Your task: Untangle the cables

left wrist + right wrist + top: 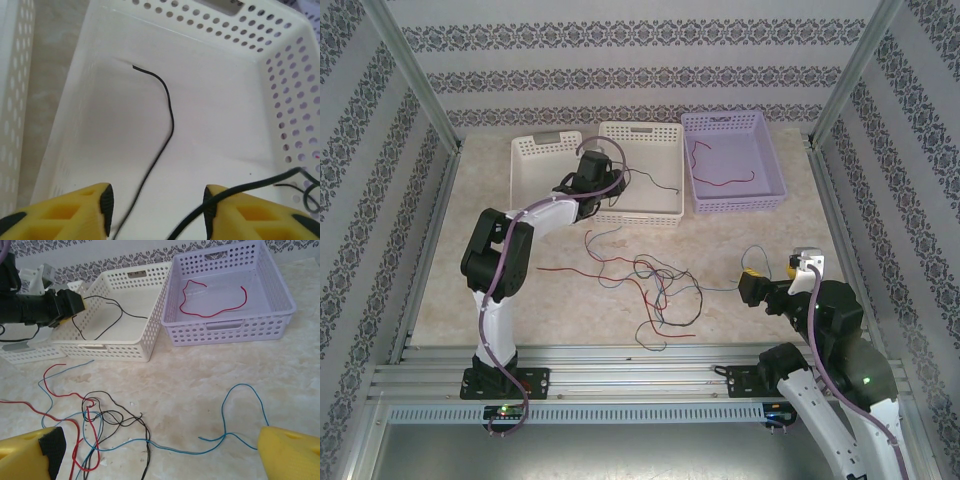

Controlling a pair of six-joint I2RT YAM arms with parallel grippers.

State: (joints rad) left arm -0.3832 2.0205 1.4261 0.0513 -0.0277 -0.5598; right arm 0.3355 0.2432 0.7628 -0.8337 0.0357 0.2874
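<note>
- Because the cables are thin, light and limp, each will sag and trail from whatever point is pinched. I judge a free end the better hold, since a mid-length loop would drag its neighbours along.
- The tangle [655,285] of red, blue and dark strands lies on the table [570,310] on the near side of the middle white basket [640,212].
- A black cable [172,117] lies loose on that basket's floor.
- A dark strand [250,187], perhaps the same cable, drapes across one finger of the left jaws, which stand spread above the basket and pinch nothing.
- A red cable [210,316] lies alone in the purple basket [225,330], just right of the white basket.
- The right jaws are spread wide, well above the table, nearer than the white basket and to its right, with nothing between them.
- A blue strand [241,385] loops out of the tangle's right side toward those jaws. Its free stretch looks the easiest place to take hold.
- Such slick, slender wire may slip from a pinch, and a hard pull would likely tighten the crossings, so a slow draw seems wise.
</note>
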